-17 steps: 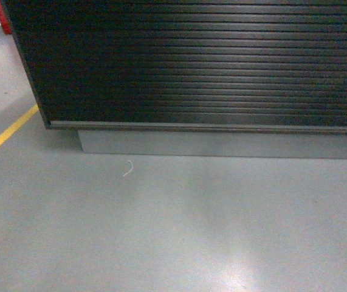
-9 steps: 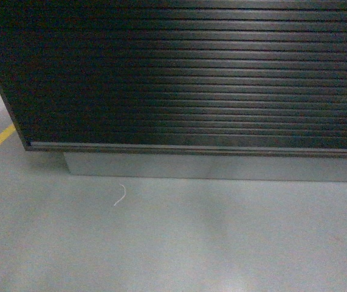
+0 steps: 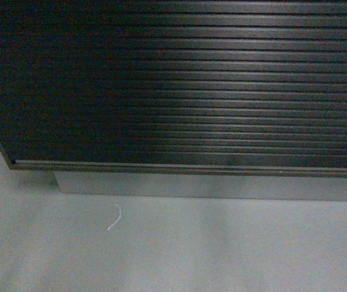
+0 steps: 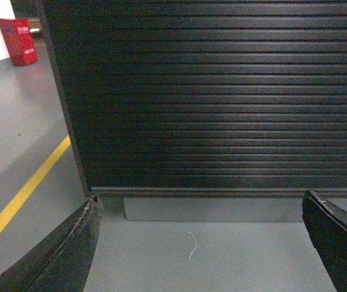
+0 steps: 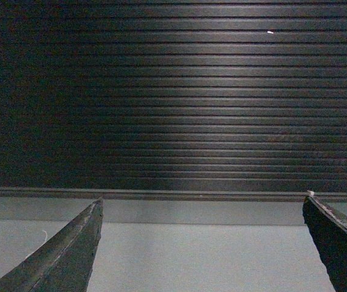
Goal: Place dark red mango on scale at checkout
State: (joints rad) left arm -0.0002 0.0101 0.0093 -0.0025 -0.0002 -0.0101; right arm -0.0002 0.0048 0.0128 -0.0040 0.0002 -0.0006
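Note:
The checkout shows only as its ribbed black front panel (image 3: 179, 91), which fills the upper part of every view (image 4: 222, 91) (image 5: 173, 91). Its counter top is out of view, and so are the dark red mango and the scale. My left gripper (image 4: 200, 201) is open with nothing between its dark fingers, just grey floor below the panel. My right gripper (image 5: 202, 199) is open too, empty, facing the same panel. Neither gripper appears in the head view.
A grey plinth (image 3: 209, 185) runs under the panel. A white thread (image 3: 115, 217) lies on the grey floor in front of it. A yellow floor line (image 4: 21, 194) passes the panel's left corner, and a red box (image 4: 18, 41) stands far back left.
In the head view the panel has grown and its left corner has slid left. The plinth and thread have dropped lower in frame, and the yellow line is nearly gone.

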